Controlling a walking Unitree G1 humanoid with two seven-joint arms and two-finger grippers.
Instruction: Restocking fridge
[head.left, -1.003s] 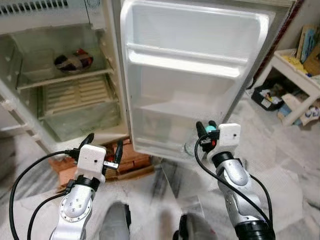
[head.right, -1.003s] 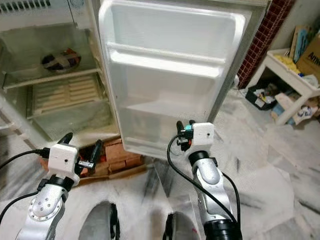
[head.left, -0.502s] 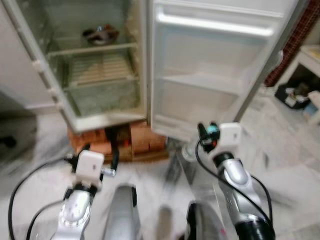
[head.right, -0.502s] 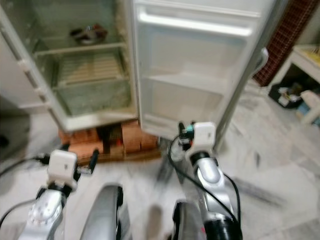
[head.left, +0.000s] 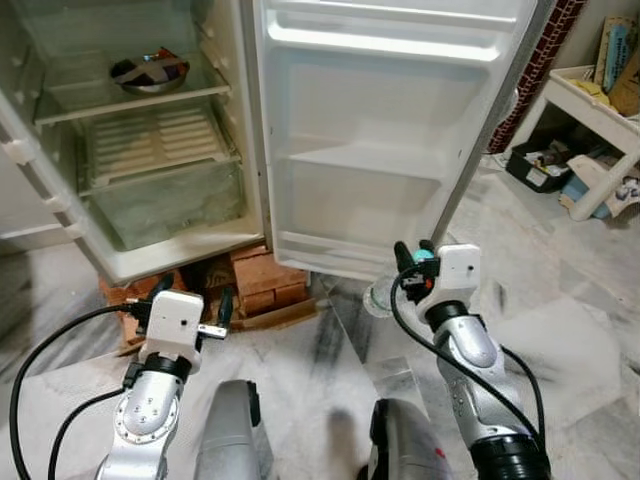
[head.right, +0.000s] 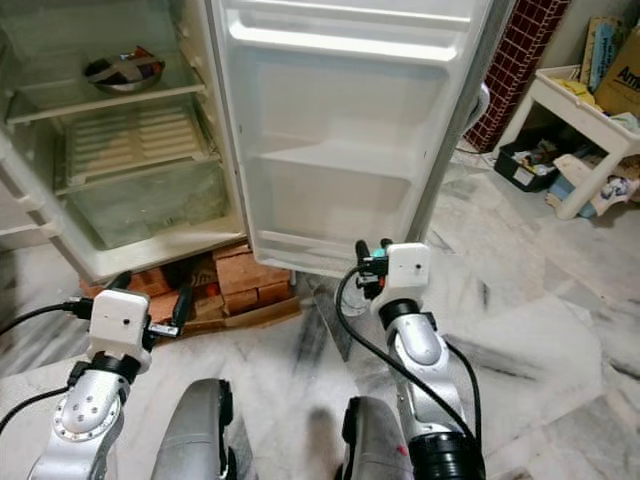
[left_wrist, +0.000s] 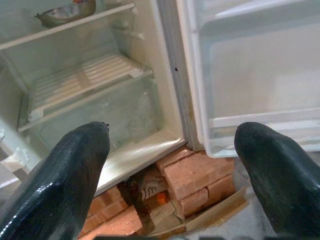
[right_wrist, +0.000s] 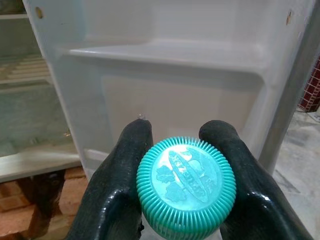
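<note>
The fridge stands open before me, its white door (head.left: 390, 130) swung wide with a bare door shelf (head.left: 370, 162) and a lower rack (head.left: 335, 250). On the upper shelf of the fridge compartment (head.left: 150, 190) rests a metal bowl (head.left: 148, 72). My right gripper (head.left: 416, 260) hovers low in front of the door's bottom edge, shut on a clear bottle (head.left: 378, 297) just under its teal ribbed cap (right_wrist: 186, 179). My left gripper (head.left: 190, 297) is open and holds nothing, low in front of the bricks, pointing at the compartment (left_wrist: 100, 100).
The fridge sits on red bricks (head.left: 262, 280) and a board. A white low table (head.left: 585, 105) with clutter and a black box (head.left: 535, 165) stand at the right. Marble floor (head.left: 560, 330) spreads around me, with my own legs (head.left: 230, 430) below.
The camera swung and blurred half a second ago and has settled again, a little farther from the fridge. Right gripper still holds the bottle; left stays open.
</note>
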